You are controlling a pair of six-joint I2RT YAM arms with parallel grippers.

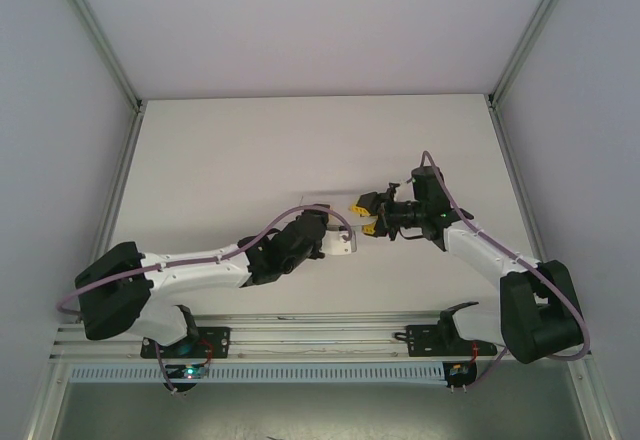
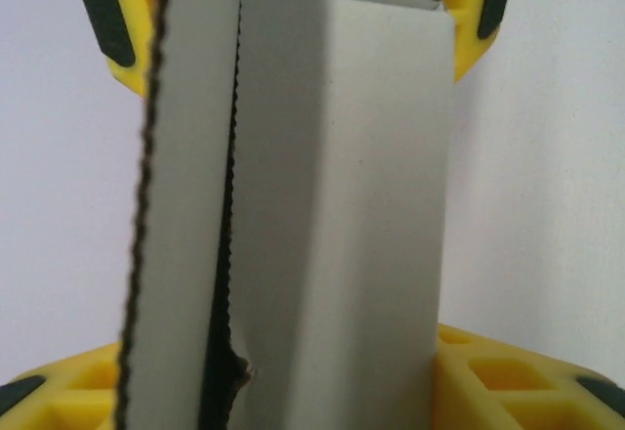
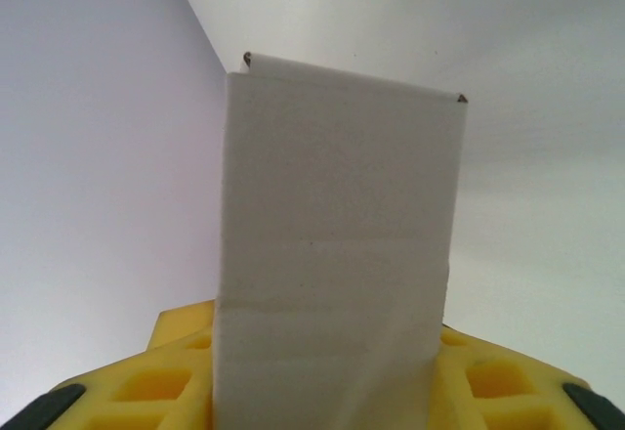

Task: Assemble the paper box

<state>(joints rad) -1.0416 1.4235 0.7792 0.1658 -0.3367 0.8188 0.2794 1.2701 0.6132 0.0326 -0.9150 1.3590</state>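
The paper box (image 3: 337, 235) is light, thin card (easily crushed); hold it across flat walls. The right gripper (image 3: 332, 381) is opening to release it; the left gripper (image 2: 283, 371) is closing on it.

Paper box (image 3: 337, 244) is at the centre of the tabletop (image 1: 220, 160), spanning between both hands. Left hand (image 1: 340, 234) reaches in from near-left. Right hand (image 1: 362, 214) reaches in from the right, just behind and right of the left hand. One box end sits between the left fingers (image 2: 508, 381), the opposite end between the right fingers (image 3: 166, 386). Arm bases are well apart on the rail (image 1: 320, 335) at the near edge.
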